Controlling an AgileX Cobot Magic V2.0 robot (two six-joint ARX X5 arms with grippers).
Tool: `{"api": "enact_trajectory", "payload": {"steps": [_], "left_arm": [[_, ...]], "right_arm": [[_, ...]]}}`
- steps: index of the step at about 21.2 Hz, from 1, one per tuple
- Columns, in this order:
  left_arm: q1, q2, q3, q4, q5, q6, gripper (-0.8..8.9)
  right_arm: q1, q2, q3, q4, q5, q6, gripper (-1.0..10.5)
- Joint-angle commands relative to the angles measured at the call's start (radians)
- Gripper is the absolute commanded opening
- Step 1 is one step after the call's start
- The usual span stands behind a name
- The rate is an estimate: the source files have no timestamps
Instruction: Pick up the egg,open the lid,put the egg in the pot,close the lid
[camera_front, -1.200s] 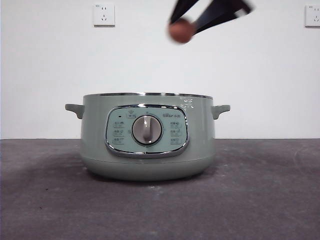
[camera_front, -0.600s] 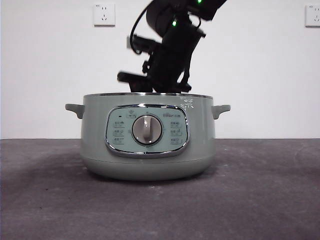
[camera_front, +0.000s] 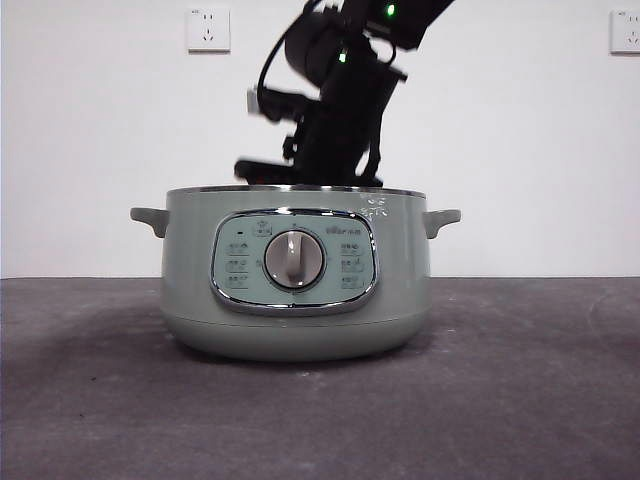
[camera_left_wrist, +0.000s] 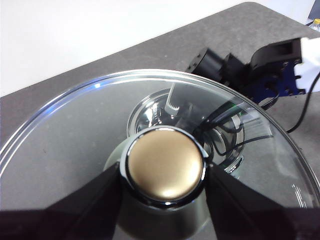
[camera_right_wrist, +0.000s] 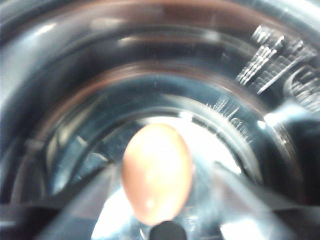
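Observation:
The sage-green pot stands open in the middle of the table, its dial facing the front view. My right arm reaches down into it from above, so the rim hides the gripper there. In the right wrist view my right gripper is inside the shiny pot, with the reddish-brown egg between its jaws. My left gripper is shut on the lid's knob, which looks golden here, and holds the glass lid up, out of the front view.
The dark grey table runs around the pot. A white wall with two sockets stands behind. In the left wrist view the right arm shows beyond the lid's rim.
My right arm came down from the top of the view with the egg and went into the open pot, then sank a little further. The egg is now below the rim.

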Motion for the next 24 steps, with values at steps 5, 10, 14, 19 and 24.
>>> {"api": "enact_trajectory", "payload": {"steps": [5, 10, 14, 19, 24], "left_arm": [[0.001, 0.093, 0.021, 0.157, 0.056, 0.007, -0.08], [0.000, 0.298, 0.021, 0.275, 0.115, 0.009, -0.08], [0.000, 0.430, 0.021, 0.370, 0.151, 0.011, -0.08], [-0.002, 0.542, 0.021, 0.422, 0.160, 0.011, -0.08], [-0.008, 0.629, 0.021, 0.464, 0.162, 0.010, -0.08]], "right_arm": [[-0.021, -0.460, -0.003, -0.145, 0.171, 0.037, 4.5], [-0.067, -0.816, -0.003, -0.263, 0.193, 0.057, 4.5], [-0.067, -0.978, -0.003, -0.312, 0.230, 0.056, 4.5], [-0.067, -1.077, -0.003, -0.334, 0.235, 0.056, 4.4], [-0.067, -1.131, -0.003, -0.357, 0.239, 0.056, 4.4]]}}
